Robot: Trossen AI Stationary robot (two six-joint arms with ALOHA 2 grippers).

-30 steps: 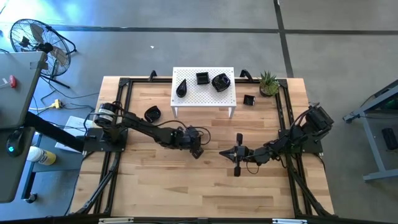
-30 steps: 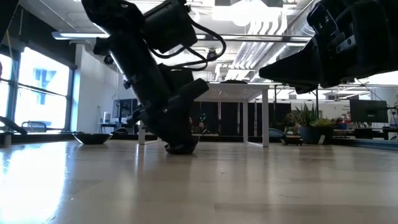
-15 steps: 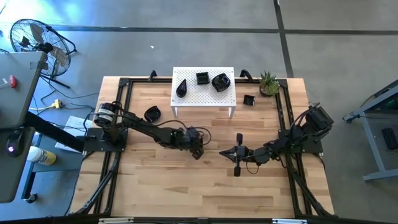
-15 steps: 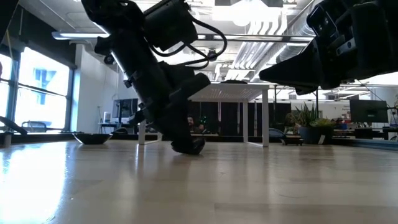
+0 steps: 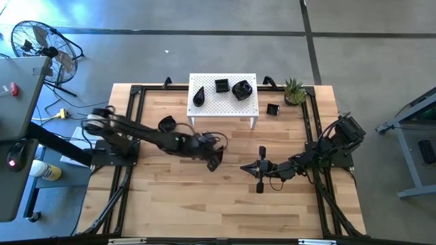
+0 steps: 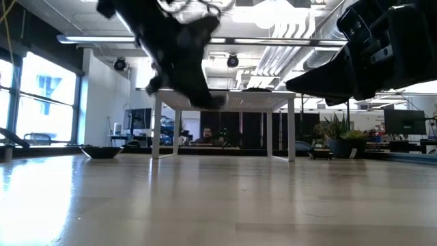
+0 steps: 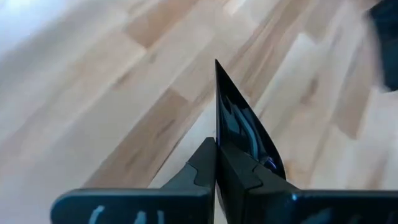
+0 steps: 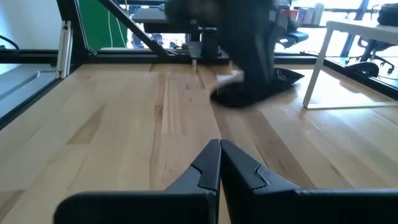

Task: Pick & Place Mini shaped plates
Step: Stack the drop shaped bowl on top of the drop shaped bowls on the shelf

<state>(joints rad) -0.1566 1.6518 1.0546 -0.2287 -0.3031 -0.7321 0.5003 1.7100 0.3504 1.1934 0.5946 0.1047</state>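
Whereas the left gripper was pressed low on the pale wooden plank surface a second ago with its fingers spread, it is now seen in the high view lifted and swung slightly toward the white perforated rectangular stand, its fingers pinching a small glossy black plate. Three more glossy black dishes are seen on the stand, a rounded black dish lies on the surface left of it, and a small square black dish lies right of it beside the green spiky potted plant. The right gripper is unmoved near the middle, fingers pressed together and empty. Wide bare wood is left open along the near edge; the black metal frame bounds both sides.

From the low view, the left gripper is shown raised clear of the surface, where earlier it touched down; the held plate is blurred in front of the stand's top. The rounded dish rests far left. The right arm hangs at upper right.

Through the left wrist view, the plate is seen clamped on edge between the fingers, above bare planks.

Through the right wrist view, closed fingers point toward the blurred left arm, with a stand leg beyond.
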